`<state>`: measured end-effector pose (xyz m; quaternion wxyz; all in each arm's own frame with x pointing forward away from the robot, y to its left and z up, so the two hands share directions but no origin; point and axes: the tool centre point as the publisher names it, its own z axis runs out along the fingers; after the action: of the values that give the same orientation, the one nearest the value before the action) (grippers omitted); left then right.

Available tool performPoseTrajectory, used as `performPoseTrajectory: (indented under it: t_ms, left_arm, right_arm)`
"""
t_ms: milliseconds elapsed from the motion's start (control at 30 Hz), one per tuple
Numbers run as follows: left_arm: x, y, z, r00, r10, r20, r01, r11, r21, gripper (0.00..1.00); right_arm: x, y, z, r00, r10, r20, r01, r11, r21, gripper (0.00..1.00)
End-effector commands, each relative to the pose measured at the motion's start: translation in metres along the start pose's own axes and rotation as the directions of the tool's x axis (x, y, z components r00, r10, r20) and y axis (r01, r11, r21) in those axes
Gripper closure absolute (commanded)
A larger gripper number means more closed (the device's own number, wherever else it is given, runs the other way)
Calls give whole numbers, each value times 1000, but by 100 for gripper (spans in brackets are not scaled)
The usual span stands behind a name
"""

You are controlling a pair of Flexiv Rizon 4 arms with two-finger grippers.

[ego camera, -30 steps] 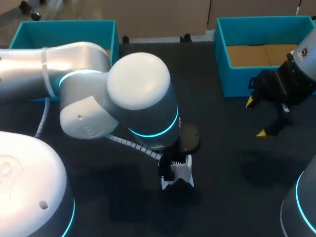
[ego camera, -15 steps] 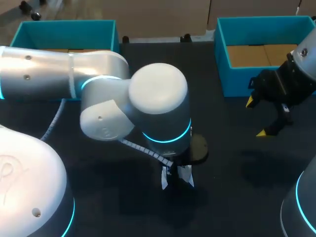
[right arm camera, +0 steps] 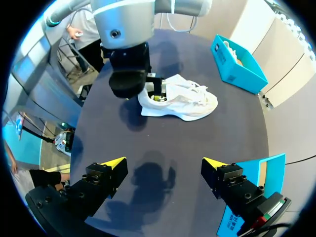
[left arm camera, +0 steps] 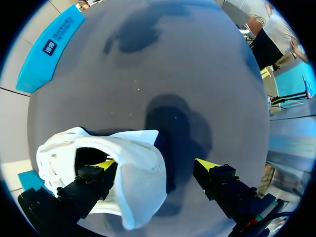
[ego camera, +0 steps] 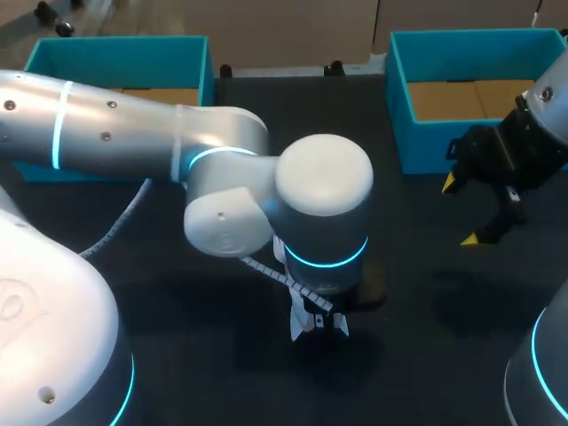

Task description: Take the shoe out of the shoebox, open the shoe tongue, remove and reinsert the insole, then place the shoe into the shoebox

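The left gripper [left arm camera: 157, 164] is being moved right over the shoe [ego camera: 318, 324] at lower middle, open, one finger inside, likely to open it up. The right gripper [ego camera: 461, 211] is being held open.

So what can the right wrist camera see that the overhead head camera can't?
Only the right wrist view shows the whole white shoe, laces included. The head view shows more of the brown floor of the right-hand shoebox. Both show the left arm down at the shoe and the right fingers open, away from it.
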<state>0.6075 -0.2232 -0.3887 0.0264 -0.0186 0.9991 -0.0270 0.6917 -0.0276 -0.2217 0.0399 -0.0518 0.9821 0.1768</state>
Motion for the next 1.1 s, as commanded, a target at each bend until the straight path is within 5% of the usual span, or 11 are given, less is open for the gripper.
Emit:
performPoseTrajectory:
  t_ms: [33,100,300,433,667,1100]
  left_arm:
    - [0,-4,10,1000,-5,-15,5,1000,-8,16]
    - [1,-2,11,1000,-10,-19,10,1000,-9,50]
    - [2,3,15,999,-25,-40,24,1000,-18,71]
    - [3,6,16,998,-29,-56,27,999,-20,100]
    - [8,11,5,994,-39,-104,36,999,-28,100]
    - [-10,23,-72,989,-98,-108,83,988,-132,100]
  right_arm:
    - [-1,0,1,1000,0,-1,0,1000,2,0]
    - [-1,0,1,1000,0,-1,0,1000,2,0]
    - [-1,0,1,1000,0,-1,0,1000,2,0]
    - [-1,0,1,1000,0,-1,0,1000,2,0]
    - [-1,0,1,1000,0,-1,0,1000,2,0]
    - [-1,0,1,1000,0,-1,0,1000,2,0]
